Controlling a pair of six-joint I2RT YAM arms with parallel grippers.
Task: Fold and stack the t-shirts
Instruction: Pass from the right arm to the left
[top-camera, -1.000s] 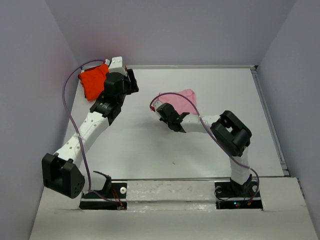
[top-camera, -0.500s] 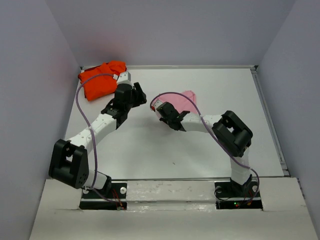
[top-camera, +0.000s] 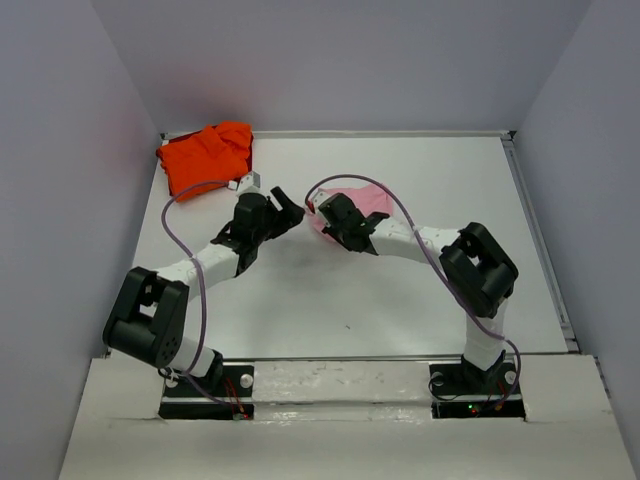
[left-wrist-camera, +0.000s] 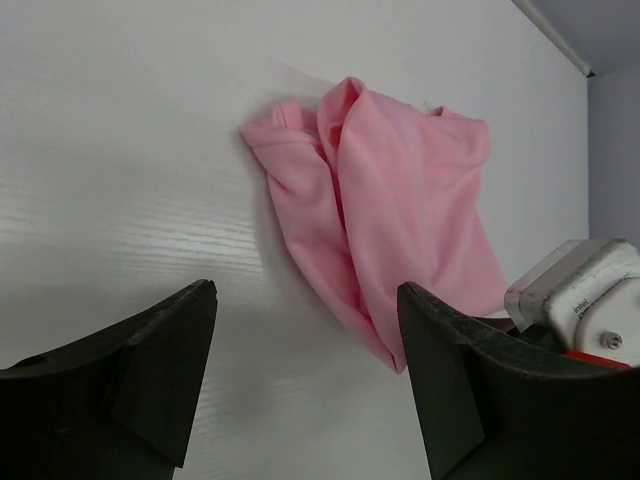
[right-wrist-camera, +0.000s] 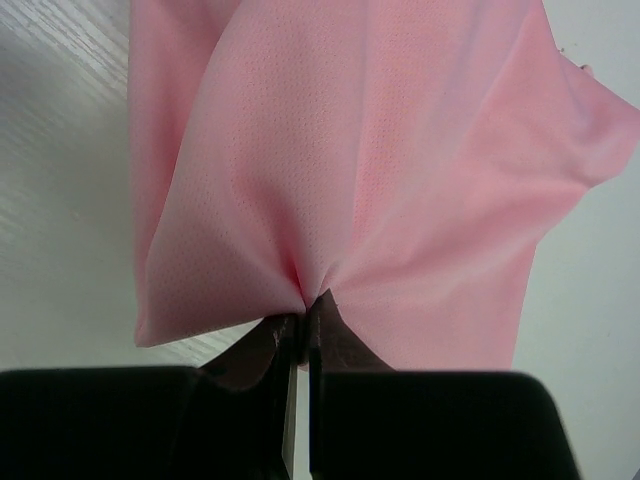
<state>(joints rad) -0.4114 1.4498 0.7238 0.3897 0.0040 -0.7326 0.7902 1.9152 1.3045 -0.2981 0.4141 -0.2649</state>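
Over the white table (top-camera: 330, 300), right tool (right-wrist-camera: 303, 318) pinches the pink t-shirt (right-wrist-camera: 380, 150); left tool (left-wrist-camera: 305, 295) gapes wide.

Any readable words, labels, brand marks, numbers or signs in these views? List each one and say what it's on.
None can be read.
The pink t-shirt, pinched in the shut right gripper, is plain cloth with no print.
The orange-red t-shirt shows no print from above.
The open left gripper has bare black fingers.
The white housing shows a screw and a red strip, but no lettering.
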